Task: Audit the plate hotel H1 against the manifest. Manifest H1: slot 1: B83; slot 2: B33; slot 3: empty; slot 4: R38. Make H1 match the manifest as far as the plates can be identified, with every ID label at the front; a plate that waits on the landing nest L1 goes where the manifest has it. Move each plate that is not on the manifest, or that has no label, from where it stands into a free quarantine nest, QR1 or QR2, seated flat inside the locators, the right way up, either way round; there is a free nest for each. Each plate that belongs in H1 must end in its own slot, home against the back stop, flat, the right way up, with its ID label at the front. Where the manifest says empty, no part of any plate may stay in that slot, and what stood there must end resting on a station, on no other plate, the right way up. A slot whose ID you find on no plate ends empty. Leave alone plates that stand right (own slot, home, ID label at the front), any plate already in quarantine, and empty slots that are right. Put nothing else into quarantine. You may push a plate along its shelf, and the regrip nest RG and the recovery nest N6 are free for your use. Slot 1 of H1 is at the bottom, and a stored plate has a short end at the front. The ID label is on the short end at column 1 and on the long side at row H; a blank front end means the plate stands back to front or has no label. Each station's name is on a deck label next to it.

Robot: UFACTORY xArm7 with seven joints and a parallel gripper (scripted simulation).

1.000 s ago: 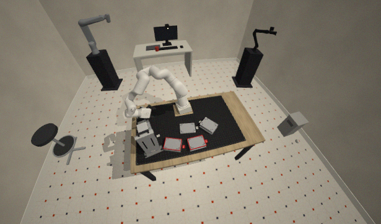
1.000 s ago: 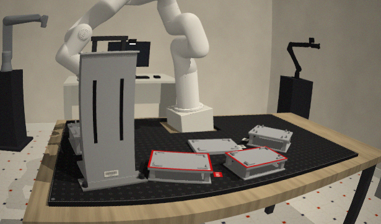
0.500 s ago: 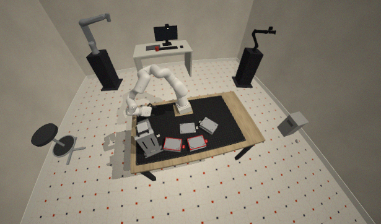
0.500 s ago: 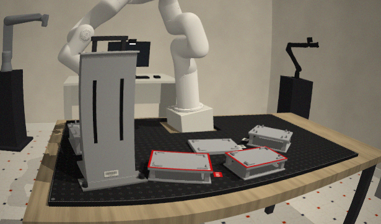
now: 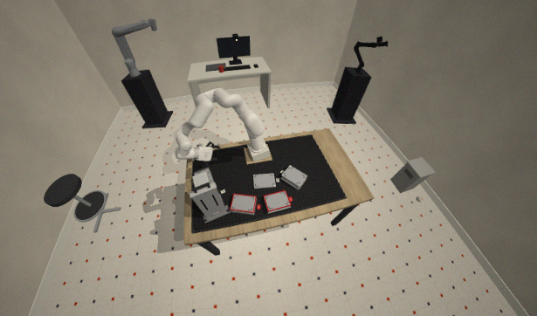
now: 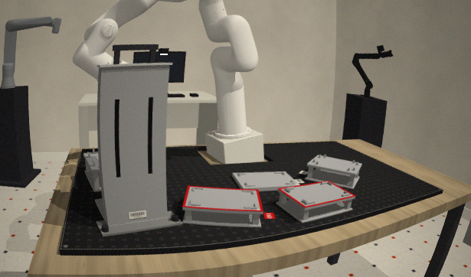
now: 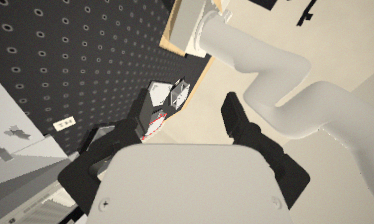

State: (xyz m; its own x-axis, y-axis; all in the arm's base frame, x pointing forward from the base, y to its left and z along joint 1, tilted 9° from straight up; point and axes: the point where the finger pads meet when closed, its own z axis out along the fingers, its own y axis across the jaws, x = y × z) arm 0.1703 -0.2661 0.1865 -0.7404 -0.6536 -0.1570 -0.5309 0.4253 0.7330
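We stand our white seven-joint arm (image 5: 232, 105) on a pale block base (image 6: 257, 153) at the back edge of a black perforated deck mat (image 5: 311, 161), which covers most of a light wooden table (image 5: 354, 183) with dark legs. Our black two-finger gripper (image 7: 188, 120) hangs past the table's edge behind the tall grey plate hotel (image 6: 132, 145), its fingers spread wide with nothing between them.

The hotel shows us its slotted back panel and a barcode label; from these views we cannot tell what sits in its slots. To the right of it lie two red-rimmed grey quarantine nests (image 6: 222, 200), side by side, and behind them a flat grey nest (image 6: 264, 180) and a raised grey nest (image 6: 334, 170).

The floor is cream tile with red and dark dots (image 5: 293, 271). Against the beige walls we see a white desk with a monitor (image 5: 232, 72), two black pedestals carrying arms (image 5: 146, 98), a black round stool (image 5: 63, 189) and a grey box (image 5: 412, 175).
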